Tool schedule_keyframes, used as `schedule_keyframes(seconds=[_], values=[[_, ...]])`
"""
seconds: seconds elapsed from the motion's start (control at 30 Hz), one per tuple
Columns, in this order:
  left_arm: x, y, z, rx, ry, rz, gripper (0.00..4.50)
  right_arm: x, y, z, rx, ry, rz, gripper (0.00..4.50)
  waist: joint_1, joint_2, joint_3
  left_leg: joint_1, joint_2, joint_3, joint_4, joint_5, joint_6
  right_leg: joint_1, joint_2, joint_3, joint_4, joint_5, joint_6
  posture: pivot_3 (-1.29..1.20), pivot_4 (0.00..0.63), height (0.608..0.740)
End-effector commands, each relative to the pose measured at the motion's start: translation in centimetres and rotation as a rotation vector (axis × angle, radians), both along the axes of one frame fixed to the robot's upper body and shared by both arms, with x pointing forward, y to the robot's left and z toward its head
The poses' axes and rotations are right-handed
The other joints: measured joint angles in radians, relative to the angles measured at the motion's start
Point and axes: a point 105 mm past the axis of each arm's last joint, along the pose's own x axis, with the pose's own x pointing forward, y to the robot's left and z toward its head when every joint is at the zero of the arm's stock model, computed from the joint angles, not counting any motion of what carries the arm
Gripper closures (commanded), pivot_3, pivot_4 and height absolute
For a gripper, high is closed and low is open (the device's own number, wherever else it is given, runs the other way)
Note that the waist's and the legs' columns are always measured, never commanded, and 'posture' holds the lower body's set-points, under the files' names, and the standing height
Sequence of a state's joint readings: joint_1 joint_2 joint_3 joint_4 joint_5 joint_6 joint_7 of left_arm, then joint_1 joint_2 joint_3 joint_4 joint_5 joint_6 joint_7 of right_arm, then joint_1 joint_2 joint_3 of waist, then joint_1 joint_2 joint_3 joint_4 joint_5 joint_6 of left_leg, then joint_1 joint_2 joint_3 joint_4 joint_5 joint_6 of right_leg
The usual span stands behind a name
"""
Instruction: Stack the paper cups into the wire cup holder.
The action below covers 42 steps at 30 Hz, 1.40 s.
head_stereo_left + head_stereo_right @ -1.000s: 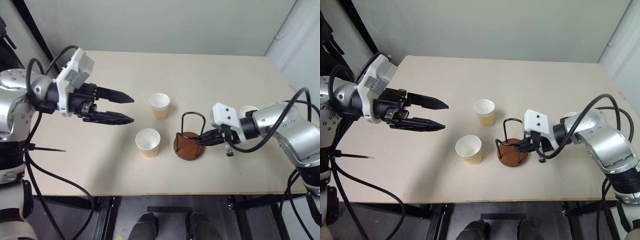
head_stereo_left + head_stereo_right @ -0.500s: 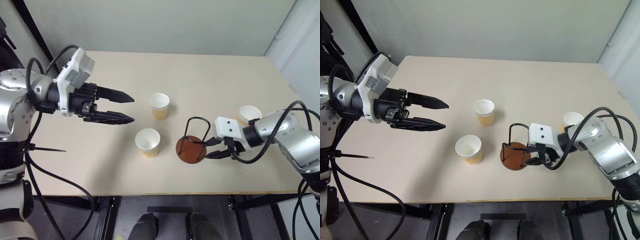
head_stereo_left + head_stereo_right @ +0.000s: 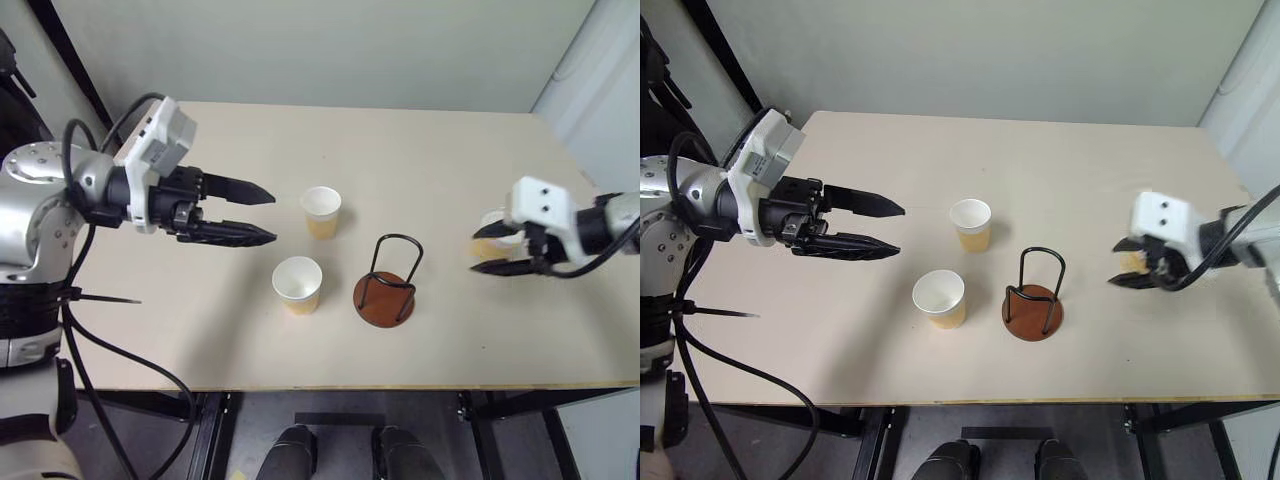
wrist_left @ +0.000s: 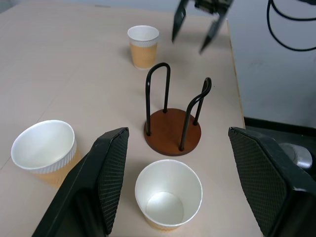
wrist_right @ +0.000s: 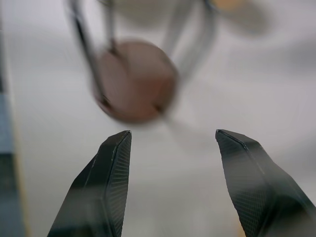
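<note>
Your right claw [image 3: 492,250] hangs over the right part of the worktop [image 3: 440,150] with its two fingers spread and nothing between them. It sits right at the third paper cup [image 3: 492,222], which is partly hidden behind it; you cannot tell from these views whether a finger touches the cup. The wire cup holder [image 3: 385,285] stands upright and empty near the middle of the worktop, well apart from that claw, on its left.

Your left claw [image 3: 262,215] is held wide above the left part of the worktop, pointing toward the centre and gripping nothing. One cup [image 3: 320,211] stands just beyond its tips, and another [image 3: 297,285] stands nearer the front edge, beside the holder's base. Both are upright, mouths up.

Compared with a second ago, your right claw has let go of the holder's wire, opened, and swung away to the right. The holder itself has slid a little to the right. The left claw and the two cups near it are as they were.
</note>
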<state>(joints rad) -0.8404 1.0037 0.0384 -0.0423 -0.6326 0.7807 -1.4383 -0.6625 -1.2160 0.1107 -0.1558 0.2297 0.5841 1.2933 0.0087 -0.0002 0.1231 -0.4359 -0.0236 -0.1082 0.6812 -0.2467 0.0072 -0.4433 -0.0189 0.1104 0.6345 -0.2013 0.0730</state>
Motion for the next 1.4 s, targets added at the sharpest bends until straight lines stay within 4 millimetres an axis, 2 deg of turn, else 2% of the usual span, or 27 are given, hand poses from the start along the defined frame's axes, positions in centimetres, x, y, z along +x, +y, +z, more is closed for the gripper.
schedule_keyframes(seconds=[0.03, 0.13, 0.2, 0.37, 0.63, 0.83, 0.97, 1.17, 1.3, 1.4], values=[[-0.1, -0.2, 1.0, -0.005, -0.044, -0.02, 1.03, 0.6, -2.3, 1.7, -0.085, -0.081, -0.037, 1.53, -0.001, 0.0, 0.0, 0.0, 0.0, 0.0, 0.0, -0.001, 0.002, 0.0, 0.0, 0.0, 0.001, 0.0, 0.0, 0.0, 0.15, 0.74], [0.0, -0.3, 1.0, -0.007, -0.046, -0.023, 1.03, 1.3, -3.4, 1.1, -0.137, -0.084, -0.05, 0.84, -0.002, 0.0, 0.0, 0.001, 0.0, 0.0, 0.0, -0.002, 0.004, 0.0, 0.0, 0.0, 0.002, 0.0, 0.0, 0.0, 0.15, 0.74], [0.0, -0.3, 1.0, -0.008, -0.047, -0.025, 1.03, 2.1, -3.6, 0.7, -0.161, -0.103, -0.054, 0.09, -0.006, 0.0, 0.0, 0.001, 0.0, 0.0, 0.0, -0.002, 0.004, 0.0, 0.0, 0.0, 0.002, 0.0, 0.001, 0.0, 0.15, 0.74], [0.0, -0.4, 1.1, -0.01, -0.054, -0.025, 1.03, 3.9, -4.0, -1.3, -0.234, -0.072, -0.028, 0.04, -0.009, 0.0, 0.0, 0.001, 0.0, 0.0, 0.0, -0.002, 0.005, 0.0, 0.0, 0.0, 0.002, 0.002, 0.002, 0.0, 0.15, 0.74], [-0.3, 0.1, 1.2, -0.004, -0.06, 0.0, 1.03, 6.1, -4.3, -2.9, -0.303, -0.035, -0.005, 0.04, -0.009, 0.001, 0.0, 0.001, 0.0, 0.0, 0.001, -0.001, 0.006, 0.0, 0.0, 0.0, 0.001, 0.004, 0.002, 0.0, 0.15, 0.74], [-0.5, 0.2, 1.2, -0.004, -0.06, 0.015, 1.03, 6.9, -5.3, -4.2, -0.362, 0.012, -0.002, 0.04, -0.007, 0.001, 0.0, 0.0, 0.0, 0.0, 0.0, -0.001, 0.006, 0.0, 0.0, -0.001, 0.0, 0.004, 0.001, 0.0, 0.15, 0.74], [-0.6, 0.3, 1.1, -0.002, -0.06, 0.021, 1.03, 7.2, -4.9, -4.2, -0.352, 0.019, 0.017, 0.89, -0.008, 0.001, 0.0, 0.0, 0.001, 0.0, -0.001, 0.0, 0.005, 0.0, 0.0, -0.001, 0.0, 0.005, 0.001, 0.0, 0.15, 0.74], [-0.4, 0.5, 1.0, 0.003, -0.064, 0.031, 1.03, 7.1, -4.2, -3.3, -0.334, 0.002, 0.042, 3.0, -0.007, 0.001, 0.001, 0.0, 0.001, 0.0, -0.001, 0.0, 0.004, 0.0, 0.0, -0.001, 0.0, 0.004, -0.001, 0.0, 0.15, 0.74], [-0.3, 0.7, 1.0, 0.005, -0.067, 0.035, 1.03, 6.3, -3.7, -1.9, -0.327, -0.023, 0.068, 4.48, -0.007, 0.001, 0.001, 0.0, 0.001, 0.0, -0.001, 0.0, 0.004, 0.0, 0.0, -0.001, 0.0, 0.004, -0.001, 0.0, 0.15, 0.74], [-0.4, 0.8, 1.0, 0.007, -0.071, 0.034, 1.03, 5.3, -3.1, -0.3, -0.316, -0.055, 0.095, 4.48, -0.007, 0.001, 0.001, 0.0, 0.001, 0.0, -0.002, 0.002, 0.0, 0.0, 0.0, -0.001, 0.0, 0.004, -0.002, 0.0, 0.15, 0.74]])
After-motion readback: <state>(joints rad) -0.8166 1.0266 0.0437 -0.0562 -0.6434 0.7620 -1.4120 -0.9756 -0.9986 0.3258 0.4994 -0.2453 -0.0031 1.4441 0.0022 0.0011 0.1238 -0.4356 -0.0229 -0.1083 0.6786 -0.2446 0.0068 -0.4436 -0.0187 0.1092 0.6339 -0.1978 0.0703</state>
